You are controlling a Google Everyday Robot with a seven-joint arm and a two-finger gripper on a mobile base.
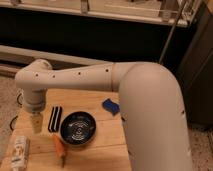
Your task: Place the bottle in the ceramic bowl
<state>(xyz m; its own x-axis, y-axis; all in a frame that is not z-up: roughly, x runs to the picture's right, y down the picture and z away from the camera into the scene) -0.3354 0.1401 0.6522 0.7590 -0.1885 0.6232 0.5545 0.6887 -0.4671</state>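
You have a wooden table (106,142) at six o'clock, a dark wall (100,42) behind, a pale shelf (125,12) at twelve; the gripper (36,122) hangs at eight o'clock.
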